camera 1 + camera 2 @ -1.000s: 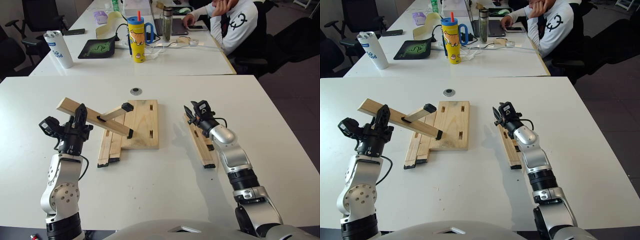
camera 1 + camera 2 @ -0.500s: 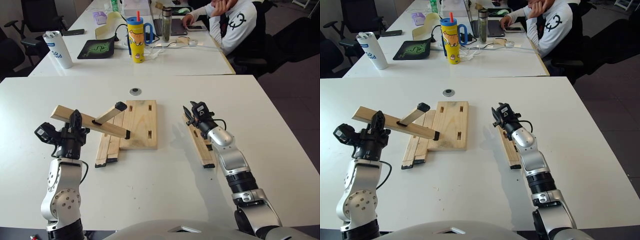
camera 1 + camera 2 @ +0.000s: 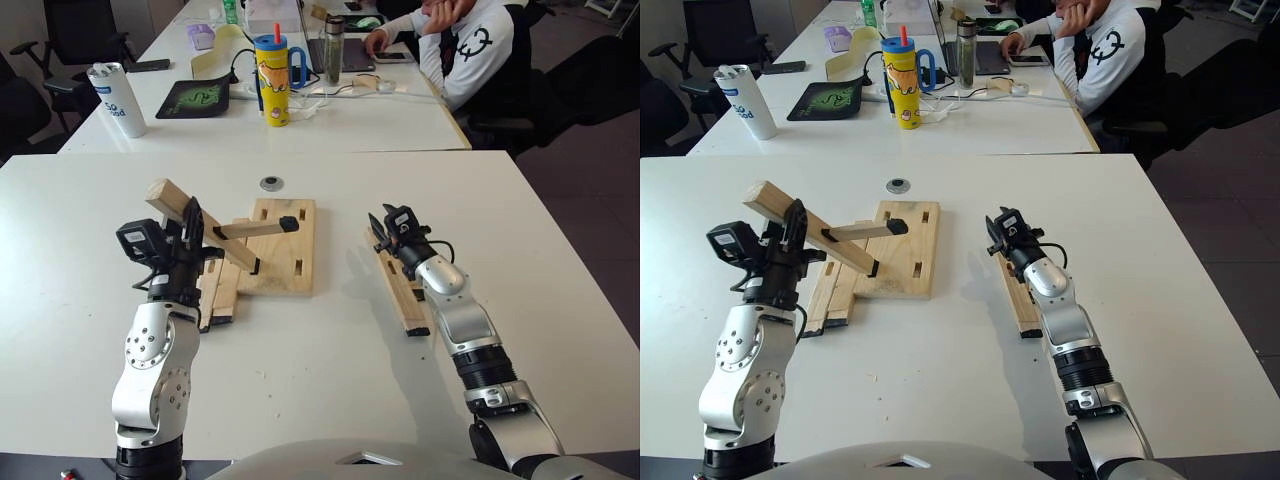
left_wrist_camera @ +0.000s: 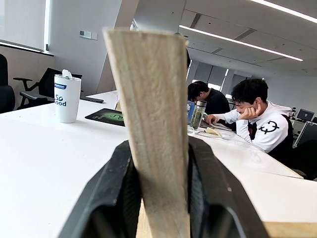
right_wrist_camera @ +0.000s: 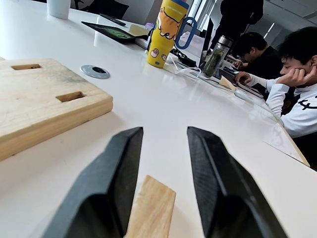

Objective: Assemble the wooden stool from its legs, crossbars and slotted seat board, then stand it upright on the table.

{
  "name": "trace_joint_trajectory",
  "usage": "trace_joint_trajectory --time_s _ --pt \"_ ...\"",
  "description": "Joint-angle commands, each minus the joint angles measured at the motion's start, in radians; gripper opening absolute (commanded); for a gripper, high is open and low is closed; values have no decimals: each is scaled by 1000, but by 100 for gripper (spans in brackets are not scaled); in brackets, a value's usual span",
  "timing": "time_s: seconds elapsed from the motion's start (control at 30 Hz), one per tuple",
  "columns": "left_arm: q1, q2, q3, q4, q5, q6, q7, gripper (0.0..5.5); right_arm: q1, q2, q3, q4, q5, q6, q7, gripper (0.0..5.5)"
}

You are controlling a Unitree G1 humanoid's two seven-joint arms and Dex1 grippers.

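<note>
White surface (image 3: pixel 330 360) with the slotted seat board (image 3: pixel 288 258) lying flat at centre. At its 9 o'clock, the left jaws clamp 1 leg (image 3: pixel 168 197) bearing 1 crossbar (image 3: pixel 255 229), raised aslant. At its 3 o'clock, the right jaws gape, gripping nothing, over flat leg pieces (image 3: pixel 410 295). At 12 o'clock, a second desk (image 3: pixel 400 120) carries a yellow cup (image 3: pixel 273 70).

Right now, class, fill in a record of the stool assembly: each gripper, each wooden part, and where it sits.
left gripper: shut on leg, raised above table
leg: tilted, crossbar joined, pointing toward seat board
seat board: flat, slots showing
loose pieces: flat at seat board's left edge
right gripper: open, at far end of right pieces
right pieces: flat, right of seat board
stool: not assembled
</note>
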Motion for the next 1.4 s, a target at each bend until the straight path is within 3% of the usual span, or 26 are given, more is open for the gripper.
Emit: trace_joint_trajectory --time_s 0.03,0.17,0.33,0.73,1.0,1.23,1.4 --pt "29 21 -43 66 79 82 -14 104 -14 8 1 8 -9 -7 -6 166" --pt "21 27 -84 76 133 78 -43 104 -13 9 0 5 -13 -9 -6 166" --pt "-22 -3 -53 29 119 72 -56 212 -6 4 1 -2 -14 -8 2 166" --pt "-334 55 98 -127 -17 154 -106 214 -131 -6 -108 140 52 -13 -20 166" --pt "-478 112 285 -122 -149 192 -86 214 -169 -8 -137 169 57 -35 -29 166" --pt "-408 157 460 17 -229 189 -115 214 -222 -48 -198 226 85 -50 -31 166" --pt "-267 154 460 152 -173 146 -180 214 -235 -45 -230 231 116 -38 -36 166"
